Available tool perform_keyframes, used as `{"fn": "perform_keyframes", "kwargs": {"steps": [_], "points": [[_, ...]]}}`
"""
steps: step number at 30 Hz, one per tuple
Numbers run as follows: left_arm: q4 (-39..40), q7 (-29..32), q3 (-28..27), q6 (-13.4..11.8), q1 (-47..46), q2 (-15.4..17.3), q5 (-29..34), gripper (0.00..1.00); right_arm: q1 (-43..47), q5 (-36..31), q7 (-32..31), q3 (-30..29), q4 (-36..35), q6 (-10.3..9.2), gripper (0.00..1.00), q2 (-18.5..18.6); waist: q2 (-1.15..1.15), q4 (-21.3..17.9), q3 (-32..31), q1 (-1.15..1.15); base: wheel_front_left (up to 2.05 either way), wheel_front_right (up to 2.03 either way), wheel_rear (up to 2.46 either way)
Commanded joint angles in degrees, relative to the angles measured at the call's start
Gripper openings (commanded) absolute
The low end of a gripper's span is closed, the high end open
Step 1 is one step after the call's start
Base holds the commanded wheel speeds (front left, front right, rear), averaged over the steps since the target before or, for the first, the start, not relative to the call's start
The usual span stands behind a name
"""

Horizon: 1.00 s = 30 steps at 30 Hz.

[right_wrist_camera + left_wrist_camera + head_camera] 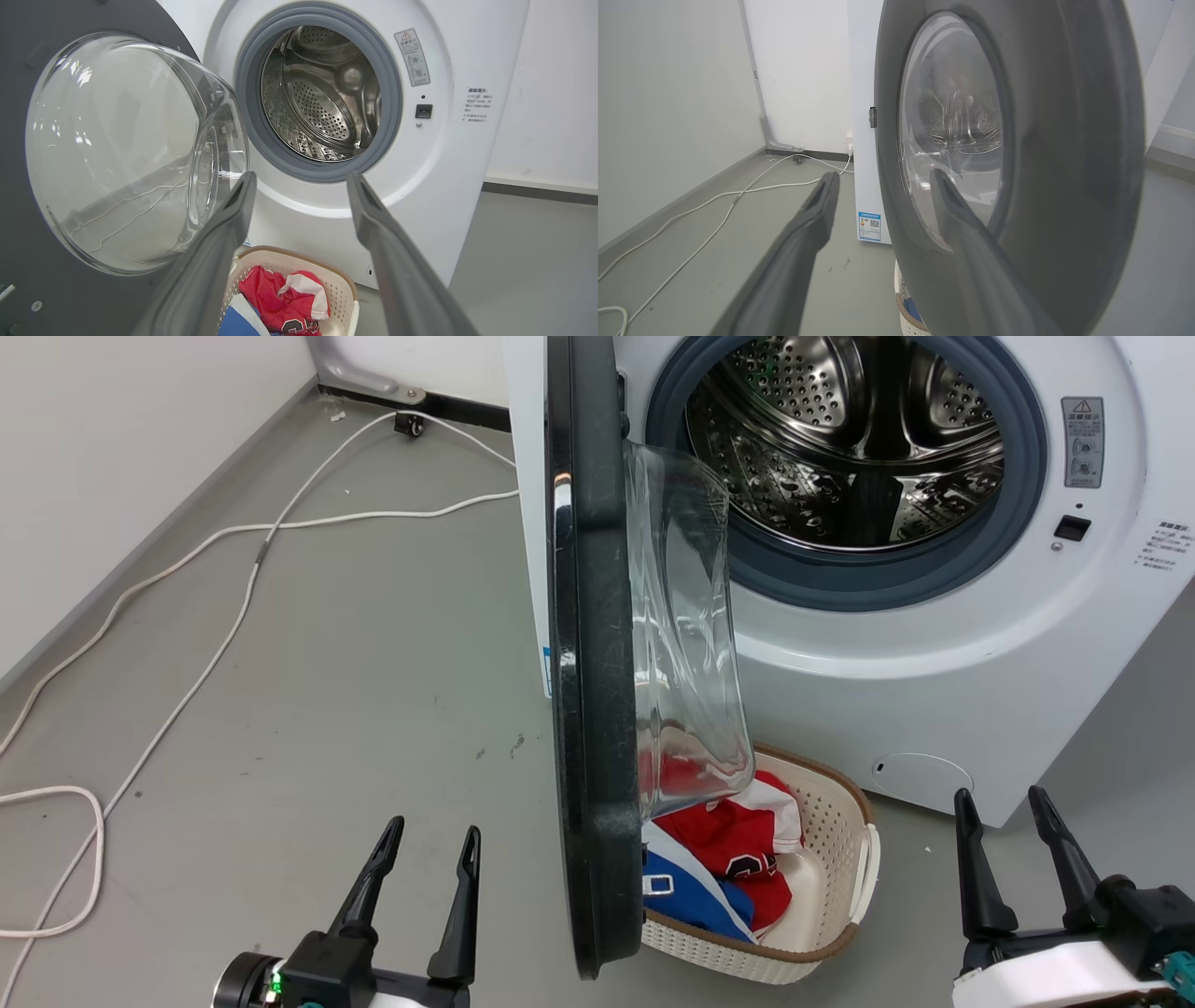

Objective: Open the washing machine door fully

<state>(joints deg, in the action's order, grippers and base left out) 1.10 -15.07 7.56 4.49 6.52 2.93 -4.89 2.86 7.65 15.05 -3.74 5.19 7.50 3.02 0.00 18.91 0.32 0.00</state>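
The white washing machine (943,691) stands ahead with its steel drum (845,439) exposed. Its round black door (593,691) sticks straight out toward me, edge-on, hinged on the machine's left; the clear glass bowl (686,644) bulges to the right. My left gripper (431,835) is open at the lower left, left of the door's edge, holding nothing. In the left wrist view the door's outer face (1064,154) is close ahead of the left gripper (882,177). My right gripper (1004,803) is open at the lower right, and the right wrist view shows the glass bowl (121,149) and drum (322,93) beyond the right gripper (301,179).
A cream laundry basket (840,859) with red, white and blue clothes (738,849) sits on the floor under the door, against the machine's front. White cables (233,607) trail across the grey floor at the left. A pale wall (112,448) runs along the left side.
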Motion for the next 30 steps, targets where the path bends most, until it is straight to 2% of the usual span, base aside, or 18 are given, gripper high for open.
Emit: {"fn": "perform_keyframes", "kwargs": {"steps": [1,14,15,16,17,18,30], "points": [[-0.17,-0.16,-0.01,-0.1,-0.6,-0.08,-0.3,1.0,0.17,0.32,0.18,0.09,-0.04,-0.03,1.0,-0.2,0.0,-0.04,0.04,0.0,0.0,0.0,0.0],[-0.18,-0.16,-0.18,0.07,-0.7,-0.08,-0.48,1.0,-0.4,0.28,0.18,0.17,0.27,-0.03,1.0,-0.23,0.0,-0.18,0.15,0.0,0.0,0.0,0.0],[0.03,-0.16,-0.27,0.16,-0.64,-0.08,-0.32,0.95,-0.41,0.51,0.18,0.15,0.41,-0.03,1.0,-0.23,0.0,-0.18,0.06,0.0,0.0,0.0,0.0],[0.03,-0.16,-0.27,0.16,-0.64,-0.08,-0.32,0.95,-0.41,0.51,0.18,0.15,0.41,-0.03,1.0,-0.23,0.0,-0.18,0.06,0.0,0.0,0.0,0.0],[0.27,-0.16,-0.3,0.29,-0.64,-0.08,-0.14,0.31,-0.36,0.65,0.18,0.18,0.5,-0.02,1.0,-0.23,0.0,-0.18,-0.04,0.0,0.0,0.0,0.0],[0.53,-0.16,-0.35,0.44,-0.6,-0.08,-0.11,0.0,-0.3,0.82,0.18,0.2,0.57,-0.02,1.0,-0.23,0.0,-0.19,-0.11,0.0,0.0,0.0,0.0],[10.44,-0.15,-4.59,-0.33,-6.21,-0.08,0.33,0.0,-0.73,0.94,0.19,-0.19,1.03,-0.03,1.0,-0.22,0.0,-0.11,-0.05,0.0,0.0,0.0,0.0]]}}
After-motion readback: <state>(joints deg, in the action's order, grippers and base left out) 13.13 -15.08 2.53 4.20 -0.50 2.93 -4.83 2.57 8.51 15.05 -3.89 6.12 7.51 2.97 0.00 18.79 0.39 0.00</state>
